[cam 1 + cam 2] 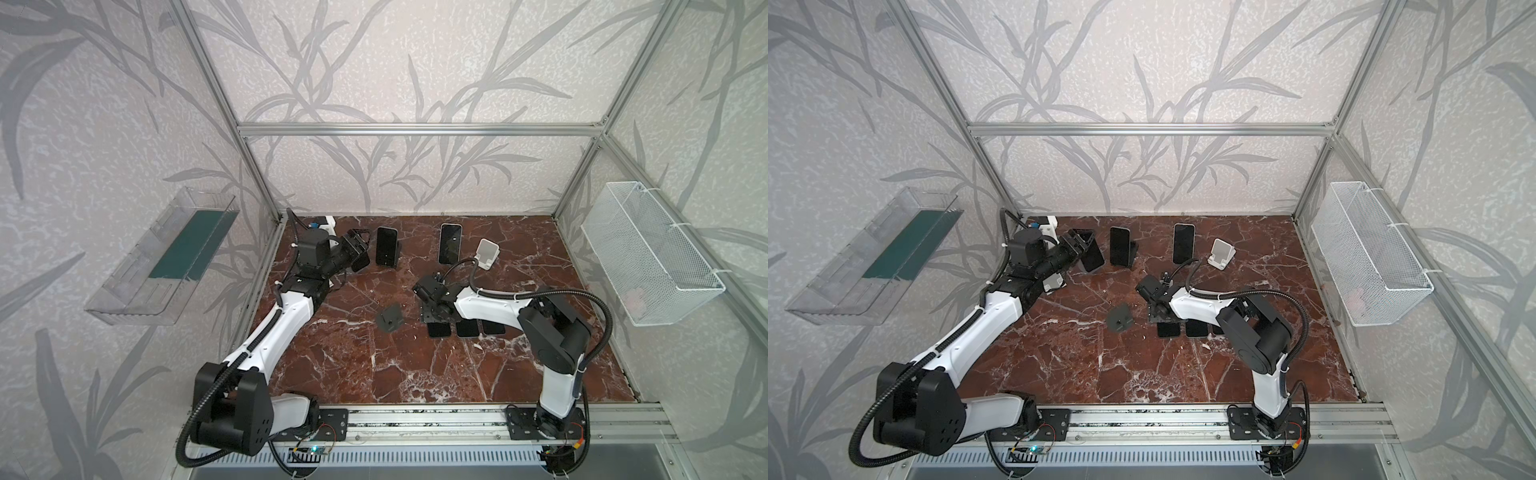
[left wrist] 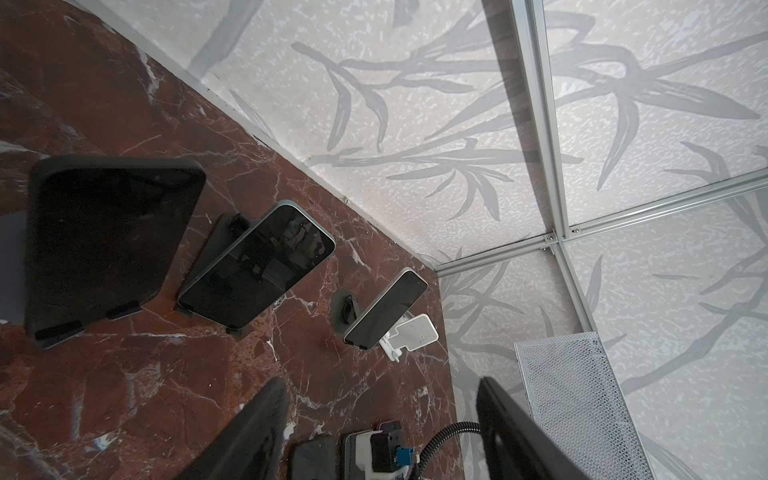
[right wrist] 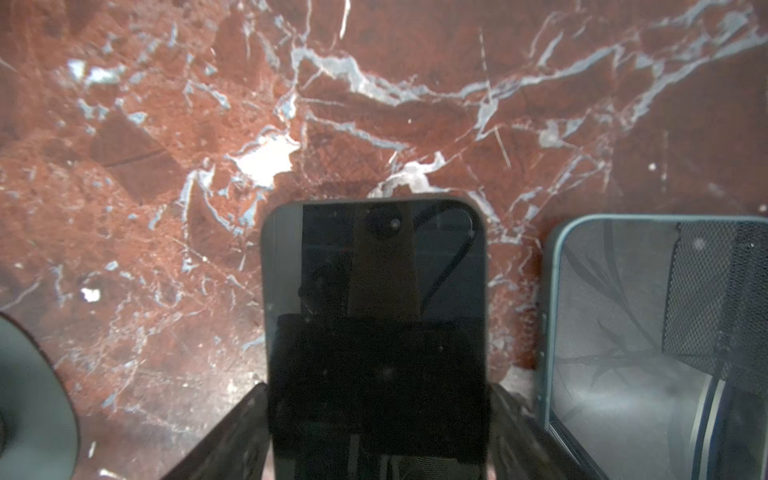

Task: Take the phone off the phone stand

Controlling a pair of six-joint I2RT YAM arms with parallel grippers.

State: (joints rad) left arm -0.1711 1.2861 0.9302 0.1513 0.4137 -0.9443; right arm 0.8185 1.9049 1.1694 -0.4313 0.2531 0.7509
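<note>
R claw (image 3: 378, 395) hung low over the marble table (image 1: 415, 374), pointing down, w/ a black phone (image 3: 374, 257) lying flat, screen up, between its fingers (image 3: 245, 419). Fingers sat right at the phone's two long edges, jaws about phone-wide. Couldn't tell from the wrist view whether they pinched it or only flanked it. That phone was on no stand: it lay on the tabletop, leftmost in a row of 3 flat phones near the table's middle, just beside a blue-edged phone (image 3: 623, 332). The third flat phone (image 1: 493, 327) lay partly under the R arm. An empty dark grey stand (image 1: 390, 319) stood near the row's left end, apart from it.

L claw (image 2: 378, 384) was out at the far left of the table, jaws a moderate way apart, nothing between its fingers (image 2: 257, 428), so empty. Close by, a dark phone (image 2: 108, 245) leaned on a stand w/ a grey lip (image 2: 122, 309); in the wrist view it sat off to one side of the jaws, not between them. Whether a finger brushed it, top views didn't show.

Along the back, a phone (image 1: 386, 245) and another phone (image 1: 450, 243) each leaned on their own stands, then an empty white stand (image 1: 486, 253)
</note>
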